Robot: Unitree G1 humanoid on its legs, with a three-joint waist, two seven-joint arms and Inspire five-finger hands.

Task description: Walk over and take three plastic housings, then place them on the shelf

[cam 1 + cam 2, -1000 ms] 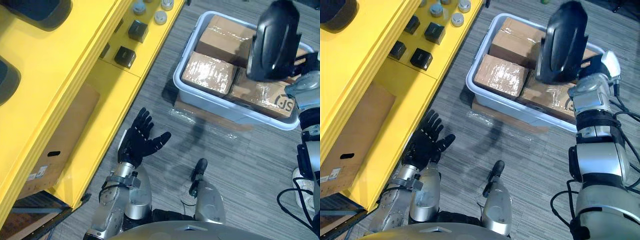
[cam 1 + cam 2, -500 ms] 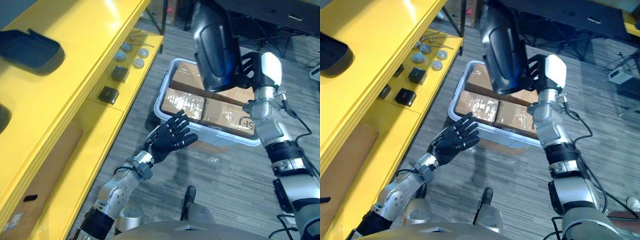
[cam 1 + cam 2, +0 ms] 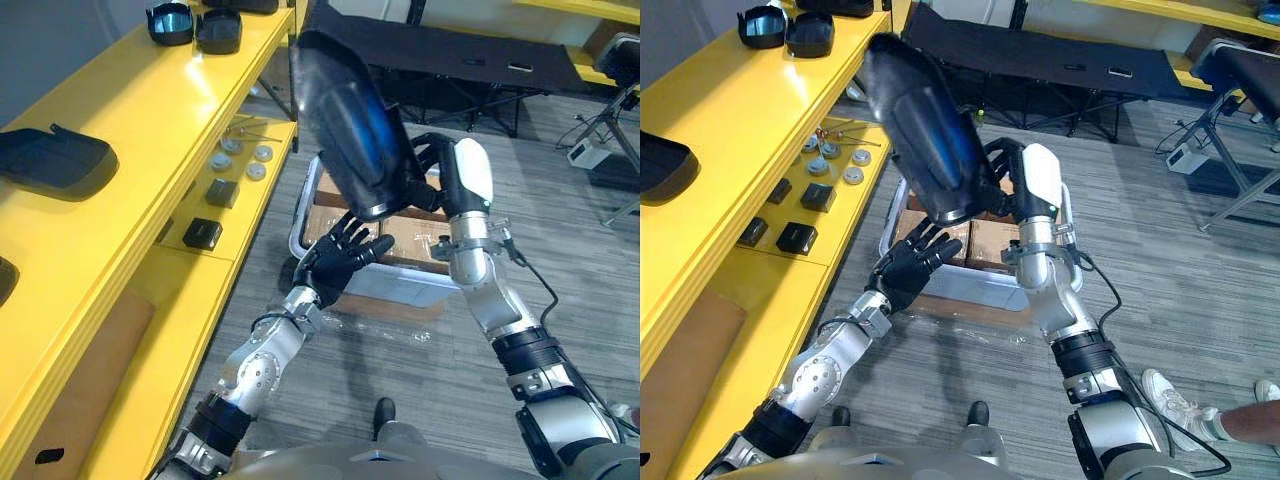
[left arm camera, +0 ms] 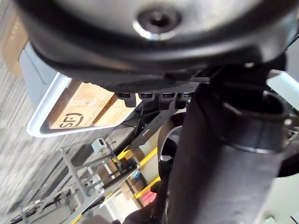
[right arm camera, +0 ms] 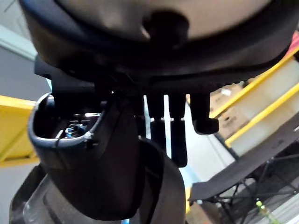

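Note:
A large dark glossy plastic housing (image 3: 350, 130) is held up in the air, tilted, beside the yellow shelf (image 3: 130, 110). My right hand (image 3: 445, 175) is shut on its right edge, fingers curled round the rim and the white-covered back of the hand to the right. My left hand (image 3: 335, 268) is open with fingers spread, just under the housing's lower end; contact cannot be made out. More dark housings lie on the shelf top: two near the left edge (image 3: 55, 160) and three at the far end (image 3: 170, 20).
A grey bin (image 3: 960, 290) of cardboard boxes stands on the floor below my hands. The lower shelf carries small black blocks (image 3: 203, 233) and round discs (image 3: 240, 160). A black folding cot (image 3: 470, 50) stands behind. A person's shoe (image 3: 1180, 395) is at the lower right.
The camera has tilted up, shifting the whole scene. My right hand has raised the housing and carried it left toward the shelf. My left hand has risen to just under it.

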